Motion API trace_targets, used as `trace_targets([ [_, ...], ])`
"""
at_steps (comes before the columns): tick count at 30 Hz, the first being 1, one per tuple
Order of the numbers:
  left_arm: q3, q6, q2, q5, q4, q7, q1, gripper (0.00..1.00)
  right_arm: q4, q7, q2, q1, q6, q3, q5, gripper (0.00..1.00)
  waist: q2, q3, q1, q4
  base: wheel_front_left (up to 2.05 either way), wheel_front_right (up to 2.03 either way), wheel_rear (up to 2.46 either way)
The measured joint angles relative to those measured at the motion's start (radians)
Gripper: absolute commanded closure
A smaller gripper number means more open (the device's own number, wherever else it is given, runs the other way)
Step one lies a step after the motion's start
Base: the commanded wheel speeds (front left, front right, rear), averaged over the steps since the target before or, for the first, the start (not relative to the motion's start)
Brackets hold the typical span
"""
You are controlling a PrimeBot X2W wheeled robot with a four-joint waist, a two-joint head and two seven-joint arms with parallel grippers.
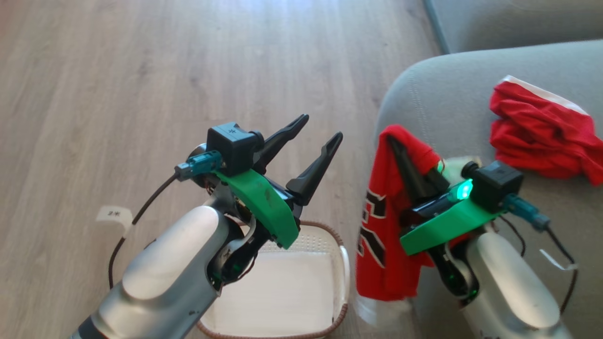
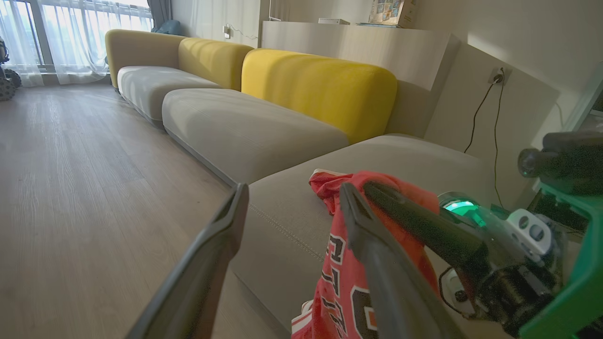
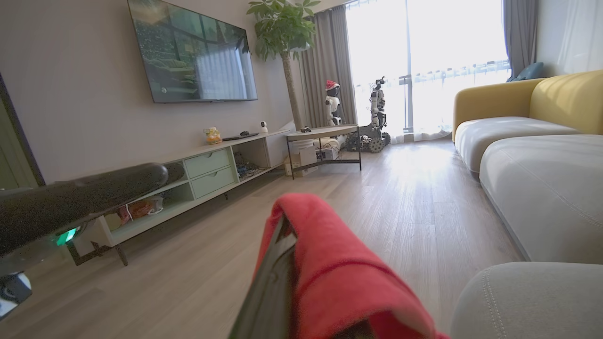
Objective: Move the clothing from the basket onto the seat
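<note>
The right gripper [image 1: 398, 150] is clenching the bright red basketball jersey [image 1: 381, 226], dangling it at the near left edge of the grey-green upholstered seat [image 1: 447, 103], likely to lay it beside the crumpled red white-trimmed piece [image 1: 541, 136] farther right. The left gripper [image 1: 321, 127], jaws spread and empty, is hovering above the cream perforated plastic basket [image 1: 330, 231].
</note>
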Motion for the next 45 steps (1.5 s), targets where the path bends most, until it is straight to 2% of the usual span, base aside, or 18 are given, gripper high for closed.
trace_targets([
  [9, -0.01, 0.007, 0.011, 0.0, -0.03, 0.0, 0.01, 0.0, -0.143, 0.0, -0.03, 0.04, 0.0, -0.083, 0.021, 1.0, 0.0, 0.006, 0.0, -0.096, 0.0, 0.0, 0.0],
  [19, -0.015, 0.007, 0.029, 0.005, -0.04, 0.0, 0.019, 0.0, -0.292, -0.002, -0.095, 0.048, 0.0, -0.179, 0.02, 1.0, 0.0, 0.025, 0.0, -0.218, 0.0, 0.0, 0.0],
  [35, -0.018, 0.007, 0.046, 0.007, -0.044, 0.003, 0.014, 0.0, -0.461, -0.005, -0.082, 0.124, 0.0, -0.285, -0.026, 1.0, 0.0, 0.077, 0.0, -0.378, 0.0, 0.0, 0.0],
  [45, -0.028, 0.007, 0.05, 0.015, -0.042, 0.005, 0.01, 0.0, -0.471, -0.004, -0.075, 0.159, 0.0, -0.288, -0.03, 1.0, 0.0, 0.091, 0.0, -0.419, 0.0, 0.0, 0.0],
])
